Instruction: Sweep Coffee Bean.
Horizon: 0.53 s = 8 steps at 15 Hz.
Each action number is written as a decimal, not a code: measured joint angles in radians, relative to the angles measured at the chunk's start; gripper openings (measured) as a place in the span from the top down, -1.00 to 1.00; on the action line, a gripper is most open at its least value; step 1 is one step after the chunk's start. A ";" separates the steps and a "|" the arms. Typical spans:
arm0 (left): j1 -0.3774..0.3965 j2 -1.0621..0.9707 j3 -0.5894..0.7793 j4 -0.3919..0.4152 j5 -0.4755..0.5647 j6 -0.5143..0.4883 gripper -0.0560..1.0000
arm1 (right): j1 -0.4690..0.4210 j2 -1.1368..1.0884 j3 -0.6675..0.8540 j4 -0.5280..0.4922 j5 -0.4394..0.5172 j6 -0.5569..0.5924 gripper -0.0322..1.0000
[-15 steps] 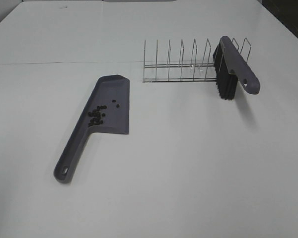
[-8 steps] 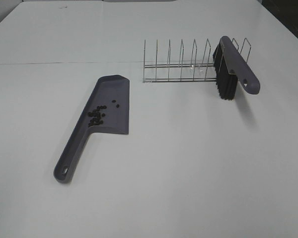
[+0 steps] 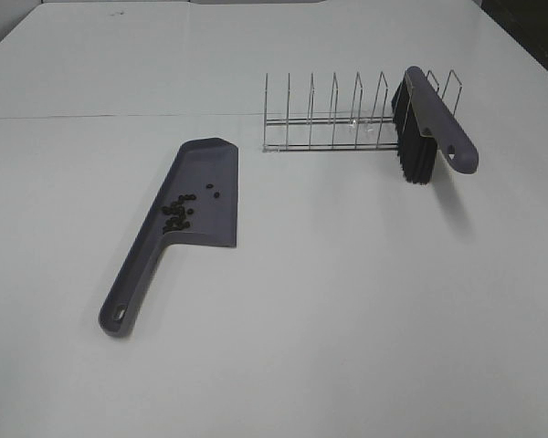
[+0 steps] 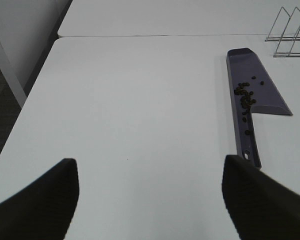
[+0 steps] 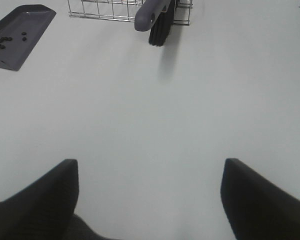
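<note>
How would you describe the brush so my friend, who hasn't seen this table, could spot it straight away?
Start at the wire rack standing toward the far side of the white table. The brush sits propped in the rack's right end, its handle sticking out toward the front. It is grey-purple like the dustpan lying flat to the left, but only the brush has a block of black bristles hanging down.

There are no words, numbers, labels or signs to read in any of the three views. The dustpan [image 3: 178, 212], the brush [image 3: 429, 123], the wire rack [image 3: 333, 119] and the white table [image 3: 347, 301] are all plain, with no writing on them.
</note>
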 joint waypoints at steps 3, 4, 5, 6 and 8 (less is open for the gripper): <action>0.000 0.000 0.000 -0.006 0.000 0.000 -0.44 | 0.000 0.000 0.000 0.000 0.000 0.000 -0.33; 0.000 0.000 0.000 -0.006 0.000 0.000 -0.44 | 0.000 0.000 0.000 0.000 -0.001 0.000 -0.33; 0.000 0.000 0.000 -0.006 0.000 0.000 -0.44 | 0.000 0.000 0.000 0.000 -0.001 0.000 -0.33; 0.000 0.000 0.000 -0.006 0.000 0.001 -0.44 | 0.000 0.000 0.000 0.000 -0.001 0.000 -0.33; 0.000 0.000 0.000 -0.006 0.000 0.001 -0.44 | 0.000 0.000 0.000 0.000 -0.002 0.000 -0.33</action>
